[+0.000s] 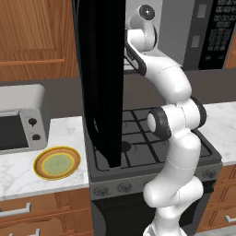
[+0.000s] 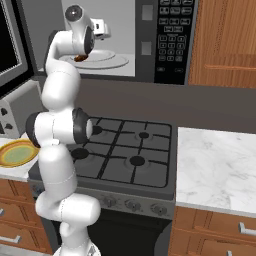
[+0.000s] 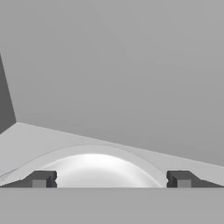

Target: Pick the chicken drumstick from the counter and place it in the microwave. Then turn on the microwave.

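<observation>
The black microwave (image 2: 172, 35) stands open, its dark glass door (image 1: 101, 69) swung out to the left over the stove. The chicken drumstick (image 2: 80, 58), small and brown, lies on a white plate on the round glass turntable (image 2: 107, 61) inside, partly hidden behind my wrist. My arm reaches up into the grey-white cavity. In the hand view my gripper (image 3: 111, 179) is open with nothing between its fingertips (image 3: 41, 179), just above the turntable (image 3: 94, 168) and facing the back wall. The marble counter (image 1: 18, 173) lies to either side of the stove.
A yellow plate (image 1: 57, 163) sits on the left counter in front of a silver toaster oven (image 1: 20, 122). The dark gas stovetop (image 2: 130, 150) lies below the microwave. The keypad (image 1: 221, 32) is right of the cavity. Wooden cabinets (image 2: 225, 40) flank it.
</observation>
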